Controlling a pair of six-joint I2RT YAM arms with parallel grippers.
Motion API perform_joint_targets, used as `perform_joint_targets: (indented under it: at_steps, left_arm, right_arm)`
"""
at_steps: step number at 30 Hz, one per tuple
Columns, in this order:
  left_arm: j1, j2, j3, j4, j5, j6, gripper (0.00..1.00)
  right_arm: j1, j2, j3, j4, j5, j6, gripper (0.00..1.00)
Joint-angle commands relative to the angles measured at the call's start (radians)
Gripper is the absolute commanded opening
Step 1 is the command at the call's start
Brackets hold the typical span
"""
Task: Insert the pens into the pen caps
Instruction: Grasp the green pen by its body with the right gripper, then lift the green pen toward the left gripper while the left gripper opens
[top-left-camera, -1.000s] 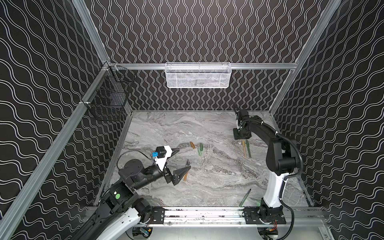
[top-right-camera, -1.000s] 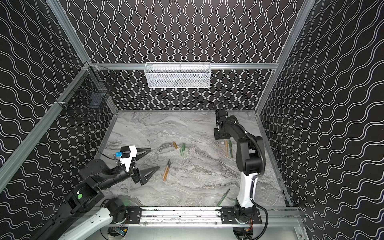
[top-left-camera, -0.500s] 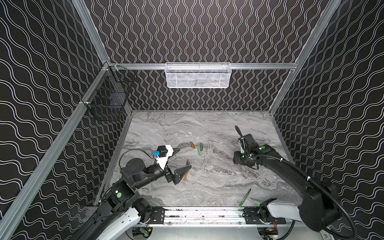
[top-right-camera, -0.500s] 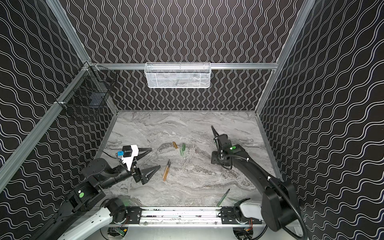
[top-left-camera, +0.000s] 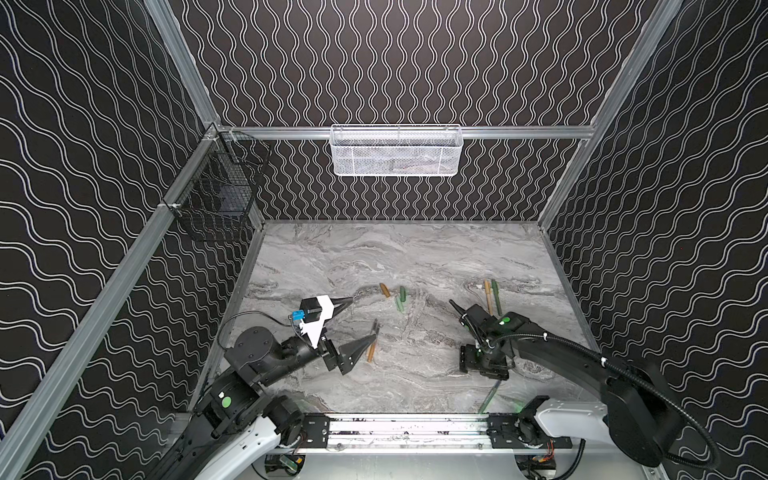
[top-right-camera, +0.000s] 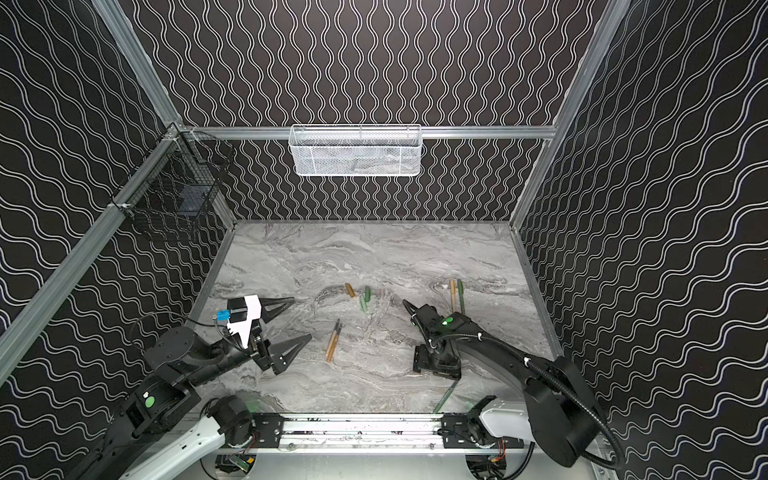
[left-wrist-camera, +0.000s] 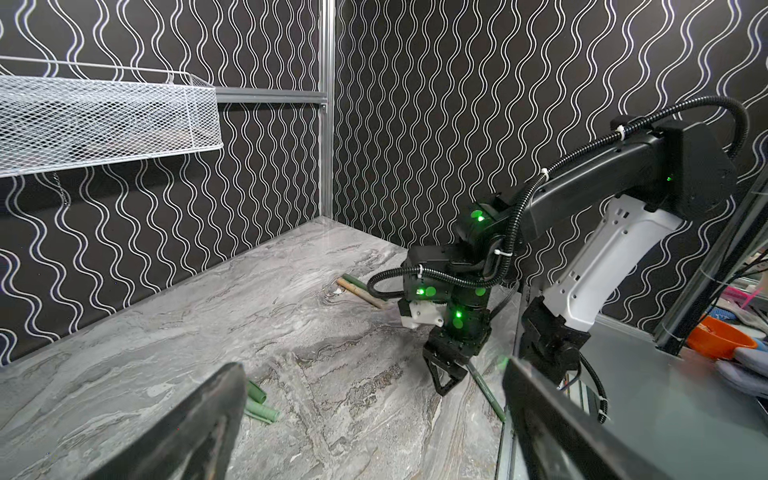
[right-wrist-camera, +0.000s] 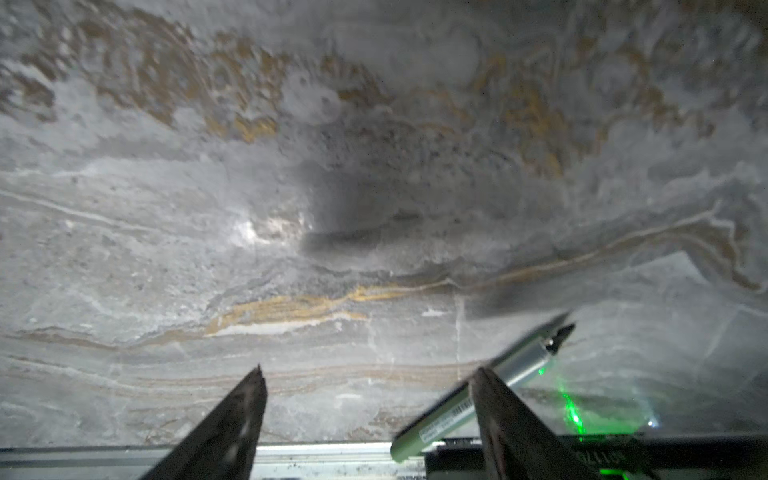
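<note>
The right claw (right-wrist-camera: 368, 370), spread empty, should be shifted until the green pen (right-wrist-camera: 525, 360) by one jaw is centred between both.

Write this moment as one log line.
left fingers: open, near two tan pens | right fingers: open, pointing down, green pen beside one | pen caps: loose

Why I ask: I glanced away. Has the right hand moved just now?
Yes: the right hand came from the far pen pair toward the front rail.
</note>
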Motion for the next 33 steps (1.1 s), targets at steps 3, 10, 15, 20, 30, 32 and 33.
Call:
perform_joint_targets:
  at_steps: [3, 10, 15, 20, 30, 32, 33]
  left_arm:
    - [0.002, -0.008, 0.001, 0.013, -0.01, -0.005, 0.99]
    - [0.001, -0.031, -0.004, 0.025, -0.012, -0.016, 0.99]
    - [0.001, -0.063, -0.003, 0.009, -0.034, -0.007, 0.99]
    - [0.002, -0.059, 0.005, 0.0, -0.035, 0.004, 0.99]
    - [0.002, -0.05, 0.004, 0.012, -0.03, 0.002, 0.99]
    - [0.002, -0.049, 0.005, 0.013, -0.03, 0.003, 0.99]
    - [0.002, -0.049, 0.005, 0.014, -0.028, 0.003, 0.99]
  right_arm:
    - [-0.014, 0.003, -0.024, -0.059, -0.053, 0.091, 0.87]
    - [-0.112, -0.01, -0.046, -0.084, -0.09, 0.14, 0.88]
    - [-0.175, 0.045, -0.11, -0.024, -0.167, 0.115, 0.86]
    - [-0.176, 0.025, -0.055, 0.0, -0.101, 0.068, 0.74]
    - [-0.175, 0.031, -0.121, 0.109, -0.147, 0.057, 0.48]
    - [-0.17, 0.048, -0.121, 0.118, -0.149, 0.04, 0.48]
    - [-0.169, 0.059, -0.117, 0.121, -0.147, 0.032, 0.48]
